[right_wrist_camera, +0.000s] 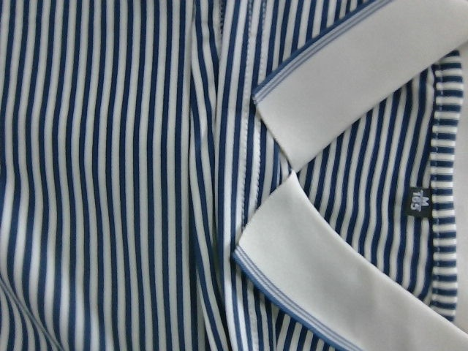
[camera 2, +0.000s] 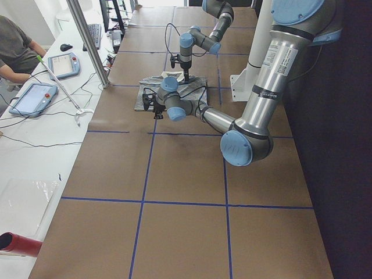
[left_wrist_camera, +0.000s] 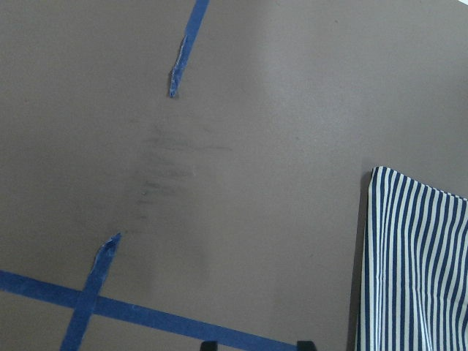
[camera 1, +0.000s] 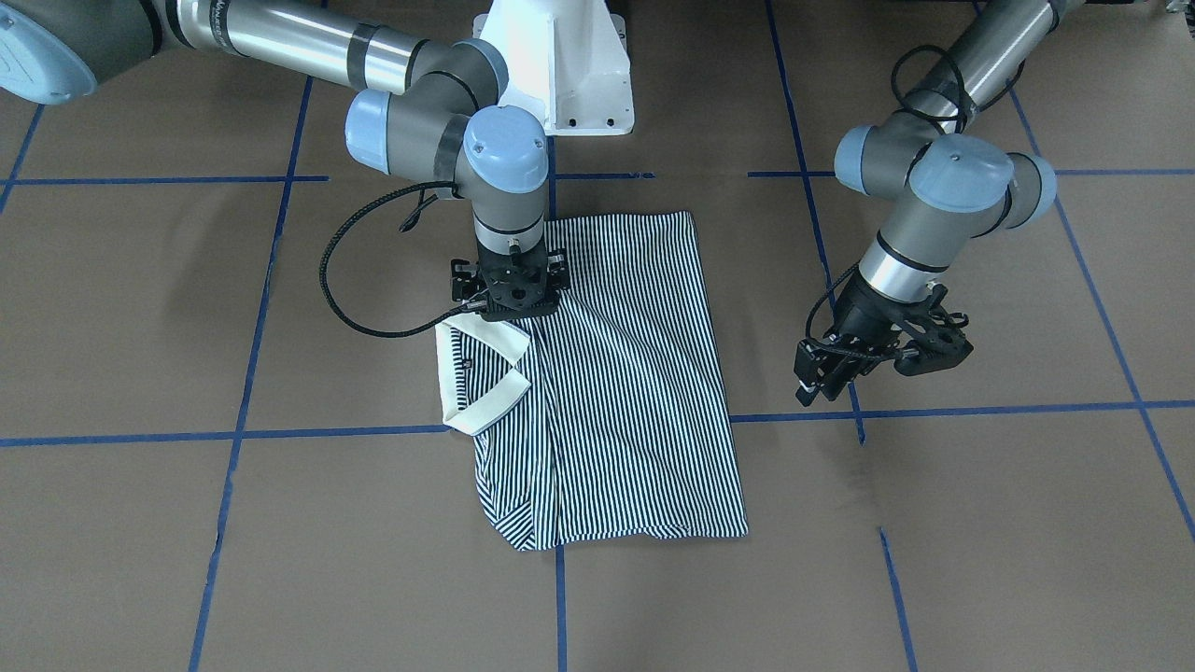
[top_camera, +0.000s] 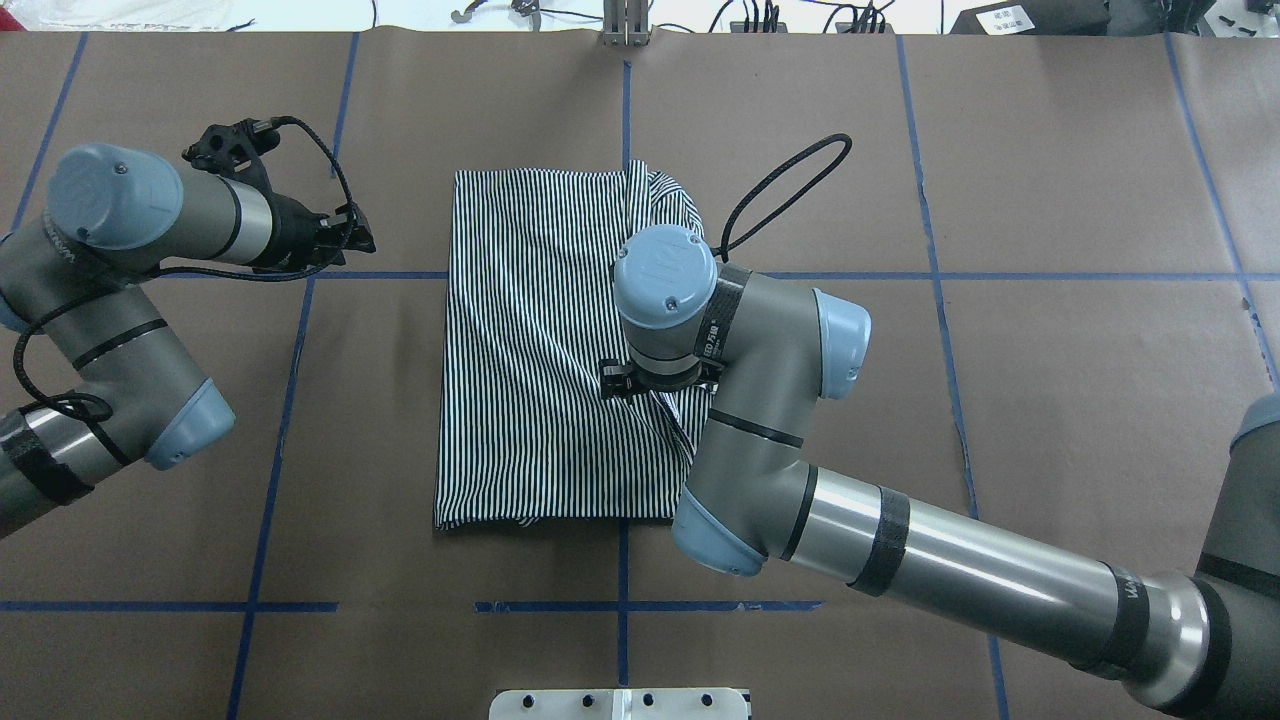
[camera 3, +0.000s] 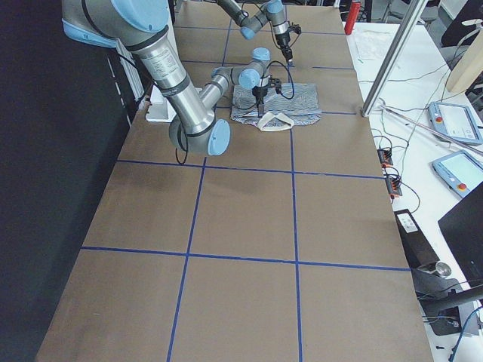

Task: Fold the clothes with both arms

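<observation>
Brown paper crossed by blue tape lines covers the surface. Along it runs a white side bench with pendants and a seated person. The right arm stands over the striped polo shirt, which lies folded at the surface's middle, its cream collar on the robot's right. The right pincer presses down beside the collar, its fingers hidden under the wrist, so its grip cannot be told. The left pincer hangs beside the shirt, released and empty.
</observation>
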Tool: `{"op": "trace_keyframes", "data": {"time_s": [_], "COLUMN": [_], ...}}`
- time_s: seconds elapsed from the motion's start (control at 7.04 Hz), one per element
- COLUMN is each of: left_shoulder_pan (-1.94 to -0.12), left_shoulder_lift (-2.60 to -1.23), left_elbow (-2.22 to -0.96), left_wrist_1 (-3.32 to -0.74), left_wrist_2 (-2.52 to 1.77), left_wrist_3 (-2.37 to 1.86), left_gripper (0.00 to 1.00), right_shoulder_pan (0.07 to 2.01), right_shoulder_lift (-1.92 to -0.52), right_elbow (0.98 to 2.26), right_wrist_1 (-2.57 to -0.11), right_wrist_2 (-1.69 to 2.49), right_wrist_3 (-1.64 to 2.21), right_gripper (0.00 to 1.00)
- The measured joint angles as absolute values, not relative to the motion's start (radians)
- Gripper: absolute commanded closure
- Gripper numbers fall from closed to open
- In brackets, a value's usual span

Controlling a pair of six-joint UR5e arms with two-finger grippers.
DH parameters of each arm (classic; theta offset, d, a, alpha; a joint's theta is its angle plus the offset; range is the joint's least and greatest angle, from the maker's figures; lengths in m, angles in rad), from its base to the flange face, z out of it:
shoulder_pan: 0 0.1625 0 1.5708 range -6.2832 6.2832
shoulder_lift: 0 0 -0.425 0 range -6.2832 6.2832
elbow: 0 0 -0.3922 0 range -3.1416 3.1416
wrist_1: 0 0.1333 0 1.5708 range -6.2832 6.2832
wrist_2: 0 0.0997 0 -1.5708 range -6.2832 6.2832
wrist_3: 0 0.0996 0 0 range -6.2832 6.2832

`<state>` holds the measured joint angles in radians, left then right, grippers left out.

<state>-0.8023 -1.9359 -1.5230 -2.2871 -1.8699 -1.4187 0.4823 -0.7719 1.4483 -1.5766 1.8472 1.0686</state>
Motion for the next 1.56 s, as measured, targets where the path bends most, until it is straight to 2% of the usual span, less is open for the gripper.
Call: {"op": "trace_keyframes", "data": {"time_s": [0.14, 0.28, 1.56], "left_shoulder_pan": [-0.802, -0.802, -0.802], "left_shoulder_lift": [-1.936, -1.936, -1.936], "left_elbow": [-1.522, -1.522, -1.521], "left_wrist_1": [-2.287, -2.287, -2.286], "left_wrist_2": [-1.870, -1.870, -1.870], "left_wrist_3": [-1.419, -1.419, -1.419], "left_gripper": [0.53, 0.53, 0.53], "right_shoulder_pan": [0.481, 0.481, 0.490], "right_shoulder_lift": [-0.771, -0.770, -0.746], "right_elbow": [1.447, 1.447, 1.477], "right_wrist_1": [-1.576, -1.576, -1.576], "right_wrist_2": [1.847, 1.846, 1.847], "right_wrist_3": [1.066, 1.065, 1.039], "right_gripper": [0.83, 1.00, 1.00]}}
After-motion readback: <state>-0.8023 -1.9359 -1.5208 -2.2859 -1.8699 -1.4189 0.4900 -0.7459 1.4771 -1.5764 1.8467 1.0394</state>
